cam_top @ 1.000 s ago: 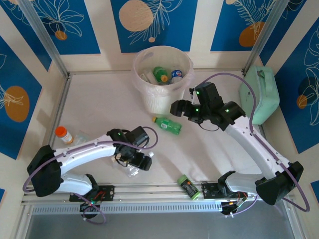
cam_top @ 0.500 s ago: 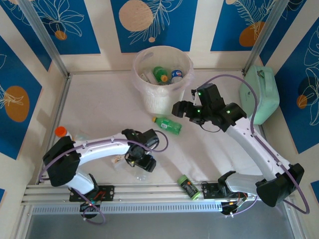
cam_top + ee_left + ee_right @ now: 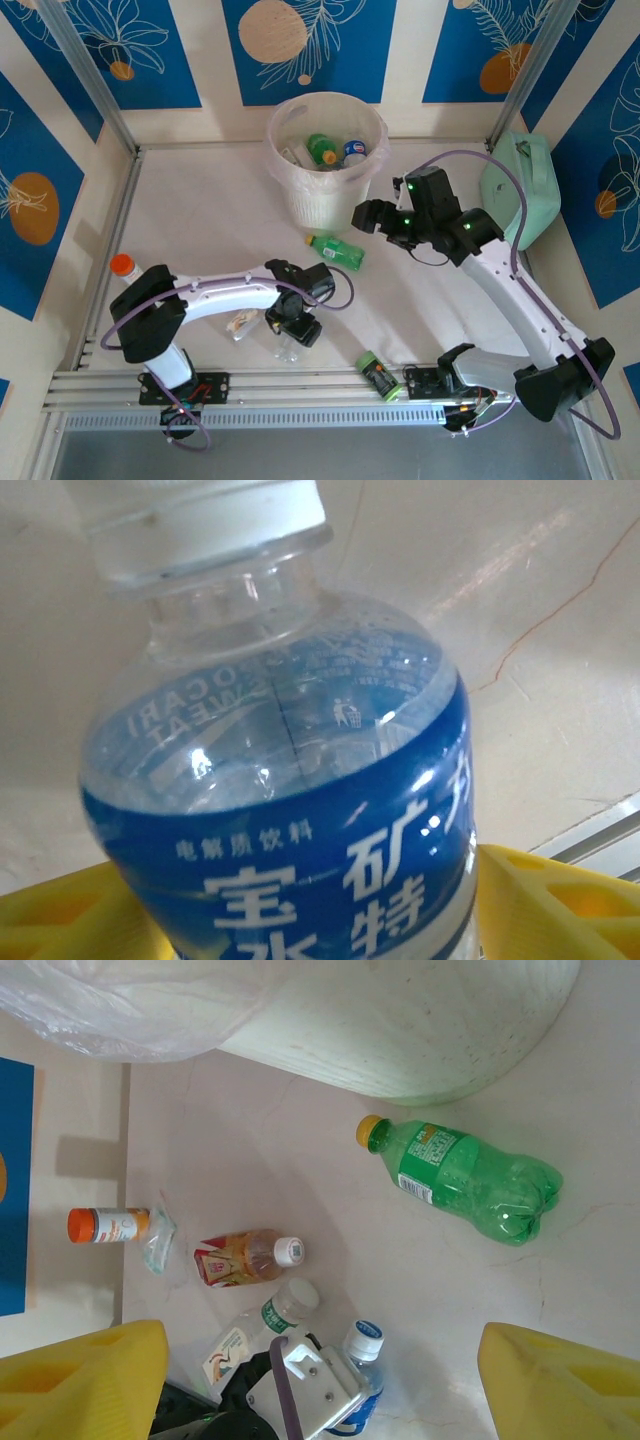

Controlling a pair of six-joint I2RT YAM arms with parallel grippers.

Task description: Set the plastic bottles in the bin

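My left gripper is low over the near middle of the table, closing on a clear plastic bottle with a blue label and white cap. Its yellow fingers are on both sides of the label. The right wrist view shows that bottle under the left wrist. My right gripper hangs open and empty beside the bin, above a green bottle lying on its side. A red-labelled bottle and a clear bottle lie close to the left gripper. The bin holds several bottles.
An orange-capped bottle stands at the left wall with a small wrapper beside it. A dark cylinder with a green cap lies at the near rail. A mint-green case rests at the right wall.
The left arm swung right and its jaws narrowed onto the blue-labelled bottle. The right gripper drifted slightly right and stayed open.
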